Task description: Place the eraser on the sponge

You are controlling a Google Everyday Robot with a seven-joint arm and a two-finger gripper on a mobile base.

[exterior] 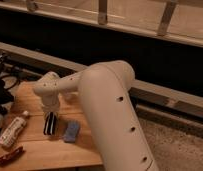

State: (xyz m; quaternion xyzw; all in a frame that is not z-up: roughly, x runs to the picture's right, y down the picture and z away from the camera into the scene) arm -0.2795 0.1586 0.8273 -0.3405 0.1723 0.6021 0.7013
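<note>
Your white arm (107, 100) is filling the middle of the view, arching from the lower right up over a bulky elbow and across to the left, where its wrist is pointing straight down at a wooden table (40, 152). The gripper (50, 116) is hanging at the end of that wrist, low over the tabletop and right over the eraser (50, 125). The wrist is hiding the gripper's upper part, and its dark tip is blending into the eraser beneath it, so though it is shut, you cannot tell whether it is gripping anything. The eraser is showing as a dark narrow block with pale lengthwise stripes, its long axis running from the far side of the table toward the near edge, almost upright in the view. Whether it is lying on the wood or just above it is unclear. The sponge (71, 131) is lying flat just beside the eraser, on its right in the view, its long axis running nearly the same way. The arm is cutting off the table's right side.
</note>
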